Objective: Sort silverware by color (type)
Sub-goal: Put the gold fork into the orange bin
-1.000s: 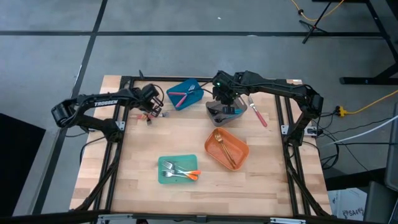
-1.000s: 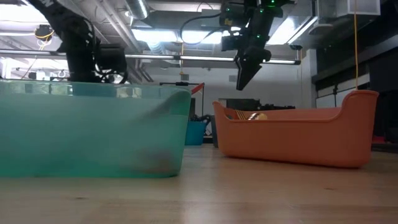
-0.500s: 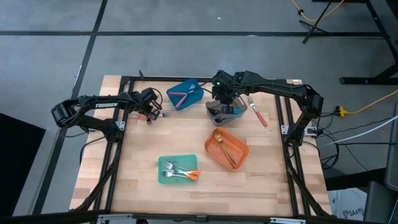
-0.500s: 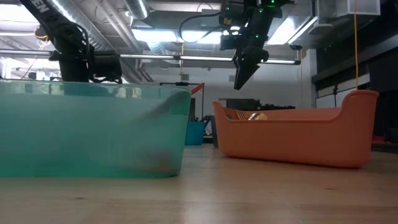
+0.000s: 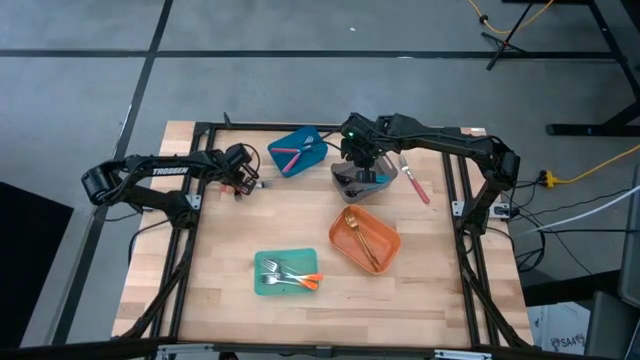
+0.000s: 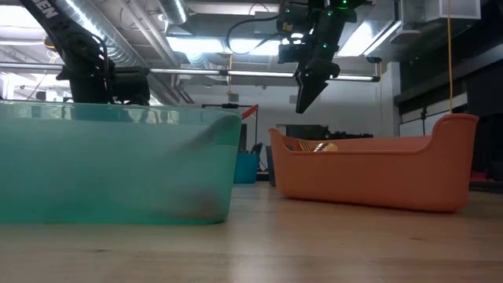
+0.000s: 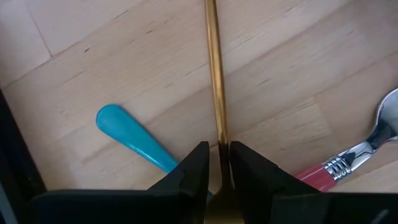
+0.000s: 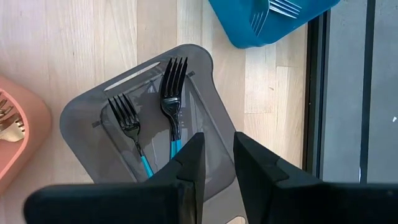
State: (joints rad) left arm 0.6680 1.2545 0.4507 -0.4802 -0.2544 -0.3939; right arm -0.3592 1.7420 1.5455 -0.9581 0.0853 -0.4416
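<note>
Four bins are sitting out: the orange bin point(image 5: 365, 240) with gold pieces and the teal bin point(image 5: 286, 273) nearer the front, the grey bin point(image 8: 149, 118) directly under the right gripper point(image 8: 216, 158), the blue bin point(image 5: 297, 153) just beside it. That gripper's fingers are hovering slightly apart, holding nothing. The left gripper point(image 7: 218, 163) is slightly open around a gold utensil point(image 7: 215, 74), with a blue handle point(image 7: 134, 140) and a red-handled spoon point(image 7: 351, 158) lying either side.
</note>
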